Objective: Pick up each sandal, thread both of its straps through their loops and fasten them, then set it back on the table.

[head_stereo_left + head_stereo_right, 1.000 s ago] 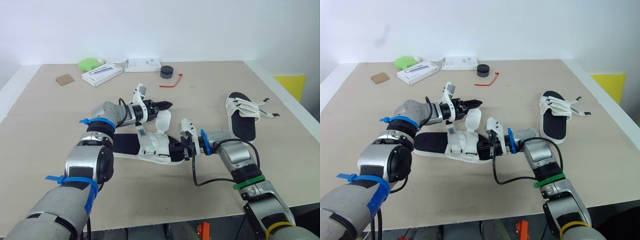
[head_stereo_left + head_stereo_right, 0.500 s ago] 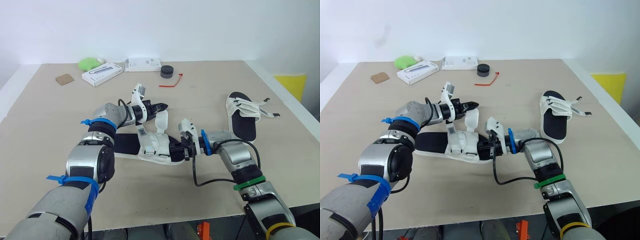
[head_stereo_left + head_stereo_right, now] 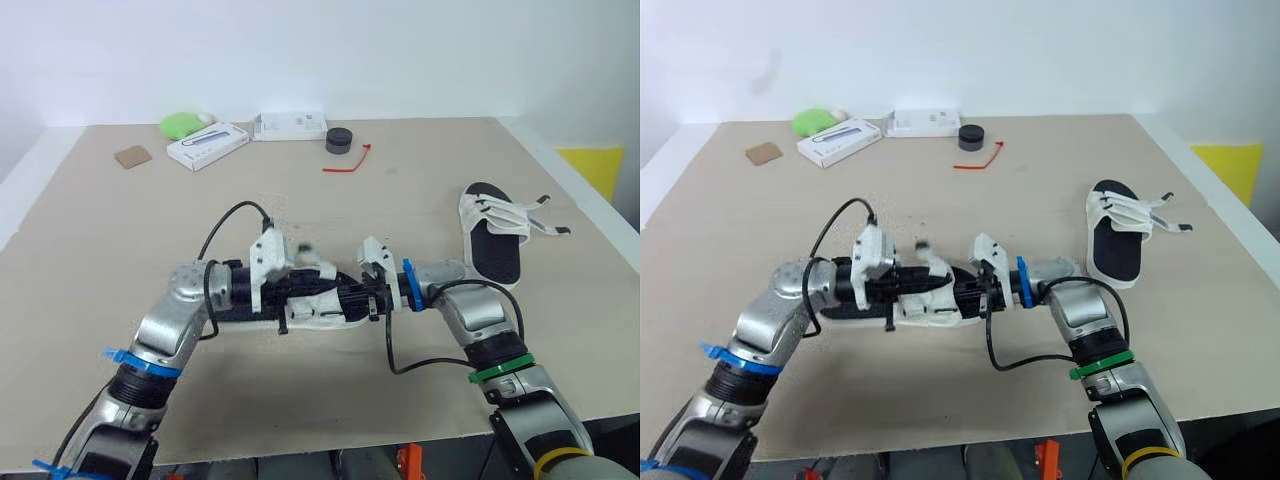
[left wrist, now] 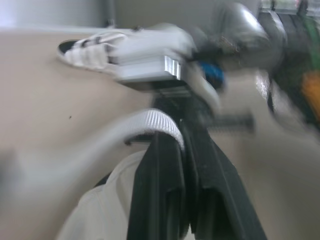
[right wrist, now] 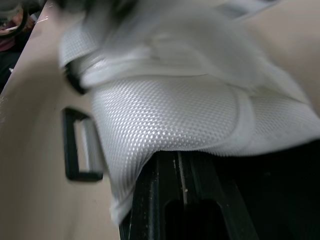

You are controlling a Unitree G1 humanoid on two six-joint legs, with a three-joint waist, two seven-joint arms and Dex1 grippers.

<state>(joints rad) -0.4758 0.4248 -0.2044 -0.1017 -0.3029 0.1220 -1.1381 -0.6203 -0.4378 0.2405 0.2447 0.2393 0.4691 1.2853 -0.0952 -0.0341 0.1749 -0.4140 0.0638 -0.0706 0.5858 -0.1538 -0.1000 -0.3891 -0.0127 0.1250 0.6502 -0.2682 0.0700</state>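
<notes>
Near the table's [image 3: 120, 230] middle, the left claw [image 3: 310, 290] is pinching one sandal's [image 3: 318, 319] strap [image 4: 160, 119] while the right claw [image 3: 348, 297] is gripping that sandal. Nothing is looking fastened yet, I think. The other sandal [image 3: 492, 240] is waiting by the right edge.

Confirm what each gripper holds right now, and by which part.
Both hold the near sandal. The right gripper clamps its white upper at one end; the left gripper seems to pinch a strap.
</notes>
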